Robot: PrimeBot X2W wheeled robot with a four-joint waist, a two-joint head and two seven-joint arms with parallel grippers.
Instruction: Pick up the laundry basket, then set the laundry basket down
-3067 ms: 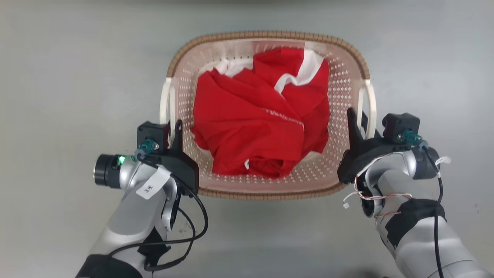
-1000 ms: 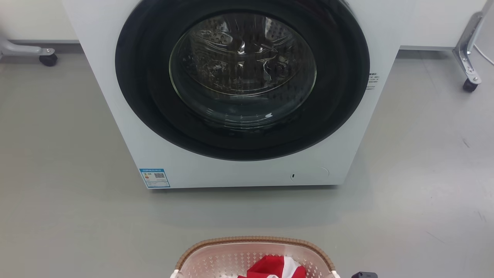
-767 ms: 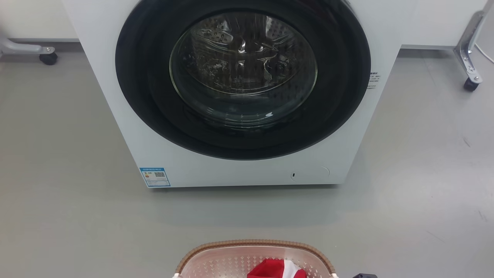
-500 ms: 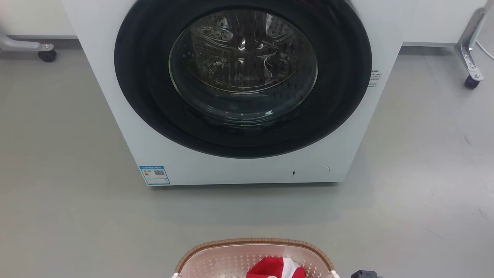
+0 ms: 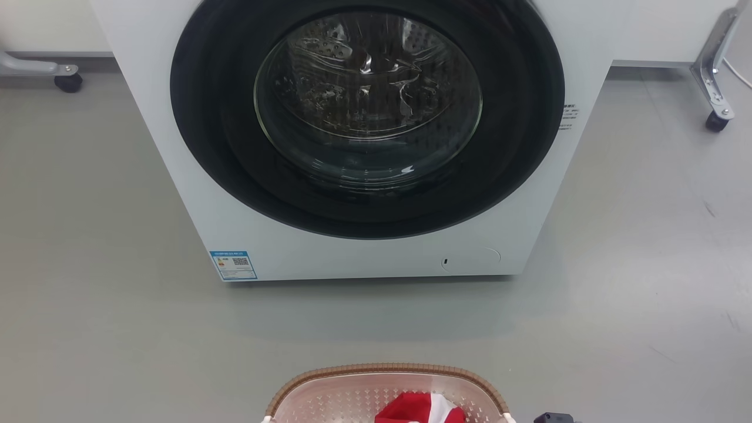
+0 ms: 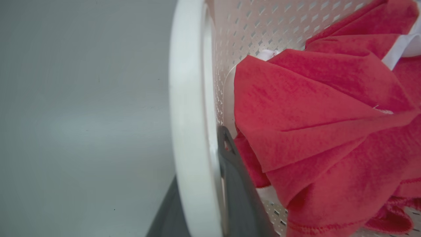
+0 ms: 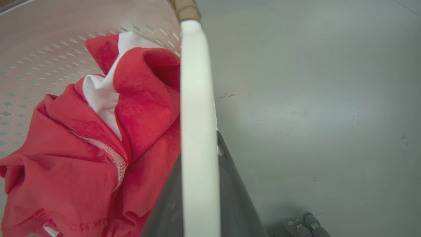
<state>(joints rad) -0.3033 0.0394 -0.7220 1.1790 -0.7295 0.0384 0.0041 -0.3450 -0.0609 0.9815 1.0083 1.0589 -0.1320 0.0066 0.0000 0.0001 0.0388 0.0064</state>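
Laundry basket (image 5: 352, 395) in the grip of left hand (image 6: 201, 158) and right hand (image 7: 199, 148)

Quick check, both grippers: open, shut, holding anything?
Left gripper: shut on the laundry basket, clamping its white handle.
Right gripper: shut on the laundry basket's other handle.

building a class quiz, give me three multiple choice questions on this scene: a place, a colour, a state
1. Where is the laundry basket relative to the washing machine? A inside its drum B in front, floor between them C on top
2. Main colour of the cloth inside? A red B blue C green
3. State of the left gripper? A open over floor B holding the cloth C closed around the basket's white handle

Answers: B, grey floor separates them; A, red folds dominate both wrist views; C, a dark finger sits each side of the handle.
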